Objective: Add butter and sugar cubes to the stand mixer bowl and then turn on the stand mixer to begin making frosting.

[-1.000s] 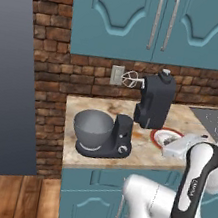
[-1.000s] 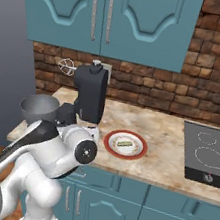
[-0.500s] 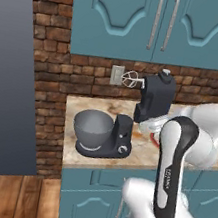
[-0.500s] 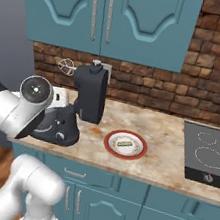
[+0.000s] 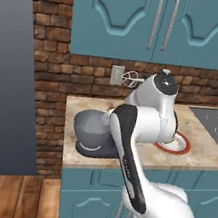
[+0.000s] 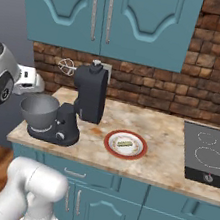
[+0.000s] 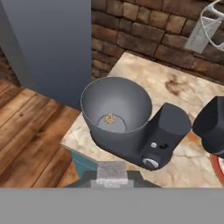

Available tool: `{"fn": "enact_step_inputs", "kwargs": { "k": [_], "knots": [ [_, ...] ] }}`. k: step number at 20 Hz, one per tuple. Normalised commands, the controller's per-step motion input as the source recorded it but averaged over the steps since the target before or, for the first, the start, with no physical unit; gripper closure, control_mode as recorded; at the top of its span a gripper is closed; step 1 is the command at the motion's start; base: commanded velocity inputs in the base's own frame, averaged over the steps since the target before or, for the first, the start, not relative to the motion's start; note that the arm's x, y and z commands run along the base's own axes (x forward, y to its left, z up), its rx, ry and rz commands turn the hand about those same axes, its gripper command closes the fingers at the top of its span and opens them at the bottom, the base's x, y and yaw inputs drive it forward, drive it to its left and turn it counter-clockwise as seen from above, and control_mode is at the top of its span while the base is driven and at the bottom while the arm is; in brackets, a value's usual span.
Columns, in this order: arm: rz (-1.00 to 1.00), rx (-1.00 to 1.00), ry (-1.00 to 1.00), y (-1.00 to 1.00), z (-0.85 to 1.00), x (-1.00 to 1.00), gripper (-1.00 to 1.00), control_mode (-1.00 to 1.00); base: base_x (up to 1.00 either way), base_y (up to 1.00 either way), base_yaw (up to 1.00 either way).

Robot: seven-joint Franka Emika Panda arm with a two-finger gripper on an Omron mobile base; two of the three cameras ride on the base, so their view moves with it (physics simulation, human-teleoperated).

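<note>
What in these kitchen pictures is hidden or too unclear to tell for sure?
- Small speck in the stand mixer bowl: hand view, too tiny to name.
- Item on the red-rimmed plate: right base view, too small to identify.
- Stand mixer in the left base view: the arm covers most of it.
- Gripper: hand view, blurred at the bottom edge.

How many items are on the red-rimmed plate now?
1: a small pale greenish block lies at the middle of the red-rimmed plate, right of the stand mixer. In the left base view the arm covers part of that plate.
</note>
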Motion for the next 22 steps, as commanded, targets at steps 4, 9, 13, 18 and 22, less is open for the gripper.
{"fn": "enact_step_inputs", "kwargs": {
  "k": [4,9,13,18,22],
  "knots": [
    [-0.09,-0.11,0.27,0.41,-0.39,0.53,1.0,-1.0,0.0,0.0,0.0],
    [-0.04,-0.07,0.16,0.21,-0.55,0.56,1.0,-1.0,0.0,0.0,0.0],
    [0.0,-0.01,0.07,0.17,-0.49,0.65,1.0,-1.0,0.0,0.0,0.0],
    [0.0,0.0,0.04,0.06,-0.46,0.61,1.0,-1.0,0.0,0.0,0.0],
    [0.0,-0.02,0.08,0.04,-0.47,0.46,1.0,-1.0,0.0,0.0,0.0]
  ]
}}
